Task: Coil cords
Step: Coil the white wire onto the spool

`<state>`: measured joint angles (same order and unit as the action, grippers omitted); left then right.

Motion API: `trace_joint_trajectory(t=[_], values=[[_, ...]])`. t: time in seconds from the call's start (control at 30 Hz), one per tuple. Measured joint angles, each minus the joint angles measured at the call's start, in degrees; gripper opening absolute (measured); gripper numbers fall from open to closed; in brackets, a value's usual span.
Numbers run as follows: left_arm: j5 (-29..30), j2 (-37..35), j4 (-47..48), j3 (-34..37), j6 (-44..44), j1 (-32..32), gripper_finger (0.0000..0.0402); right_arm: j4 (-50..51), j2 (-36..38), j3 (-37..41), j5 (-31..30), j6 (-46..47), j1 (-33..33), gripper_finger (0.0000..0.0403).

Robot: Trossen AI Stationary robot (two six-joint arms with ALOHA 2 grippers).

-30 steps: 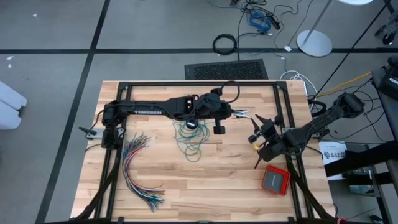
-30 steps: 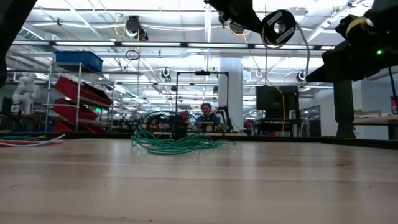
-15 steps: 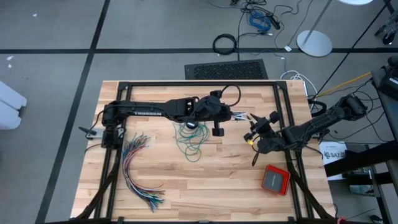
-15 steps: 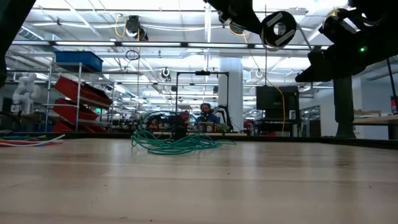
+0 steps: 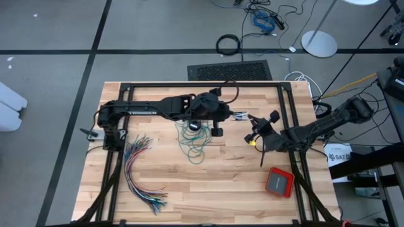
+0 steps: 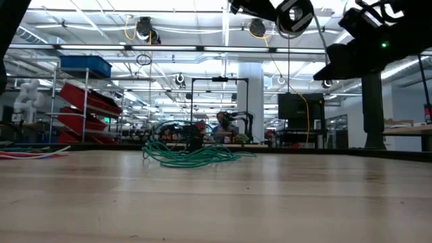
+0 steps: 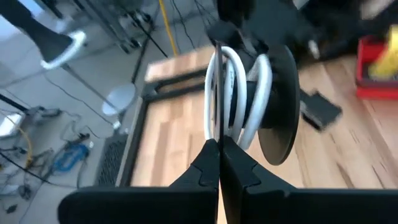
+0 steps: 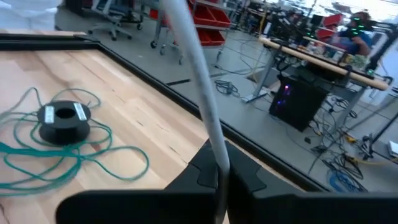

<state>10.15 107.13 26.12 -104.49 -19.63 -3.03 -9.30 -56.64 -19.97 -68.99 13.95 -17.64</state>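
Note:
The teal-green cord (image 5: 194,144) lies in loose loops on the table's middle, around a black spool (image 5: 194,125) that stands on its flange. It also shows in the low view (image 6: 192,155) and the right wrist view (image 8: 93,155). My left gripper (image 7: 219,155) is shut, high above the table's middle. Just ahead of it hangs a second black spool (image 6: 295,13) wound with white cord (image 7: 239,93). My right gripper (image 8: 217,165), right of it (image 5: 252,123), is shut on a white cord (image 8: 199,68). A coil of black cord lies on the floor behind the table. My left gripper pinches a thin black edge (image 7: 217,124) that rises from between its fingertips to the raised spool. Whether that is the spool's near flange seen edge-on or a stretch of cord, I cannot tell. The fingers slant down toward the table's right. The spool is lifted clear. My right gripper pinches the white cord (image 8: 214,146) between its two fingers. The cord runs on past the fingertips toward the left arm, clear of the table. The fingers point toward the table's left.
A fan of many-coloured wires (image 5: 140,170) lies at the near left. A red box (image 5: 279,181) sits at the near right. A black frame rail (image 5: 189,84) borders the tabletop. Bare wood lies near the front edge. A person sits far behind the table (image 6: 223,123).
My right gripper has gone toward the table's left and a little up, closer to the left arm. My left gripper has risen with the white-wound spool and drawn slightly toward the table's left. The teal cord has stayed where it was.

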Motion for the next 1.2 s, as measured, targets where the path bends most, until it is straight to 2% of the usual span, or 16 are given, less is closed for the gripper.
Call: trace_joint_trajectory(t=[0.13, 0.33, 0.53, 0.67, 0.9, 1.03, 1.2], values=[[-1.2, 0.0, 2.0, 0.0, 1.1, 0.0, 0.0000, -6.6, 0.0, 0.0, 4.2, -6.6, 3.0, 0.0000], [-1.7, -2.5, 2.0, 0.0, 1.3, -0.2, 0.0000, -13.3, -1.6, 0.0, 13.7, -10.1, 9.6, 0.0000], [-0.4, -8.3, 0.1, 5.2, 1.8, -1.0, 0.0000, -29.6, -6.7, -0.1, 22.2, -17.5, 13.8, 0.0000], [1.4, -12.6, -0.8, 10.8, 3.6, -1.5, 0.0000, -31.2, -10.2, -3.4, 28.1, -19.1, 17.1, 0.0000], [2.1, -19.1, -13.4, 24.9, 5.4, -1.4, 0.0000, -31.3, -21.6, -12.7, 36.5, -19.8, 21.1, 0.0000], [5.2, -22.3, -21.3, 33.1, 5.9, -1.5, 0.0000, -31.7, -27.2, -16.2, 37.9, -19.6, 21.8, 0.0000], [8.8, -26.2, -32.3, 42.5, 8.6, -1.5, 0.0000, -37.0, -31.4, -17.9, 38.0, -19.3, 22.0, 0.0000]])
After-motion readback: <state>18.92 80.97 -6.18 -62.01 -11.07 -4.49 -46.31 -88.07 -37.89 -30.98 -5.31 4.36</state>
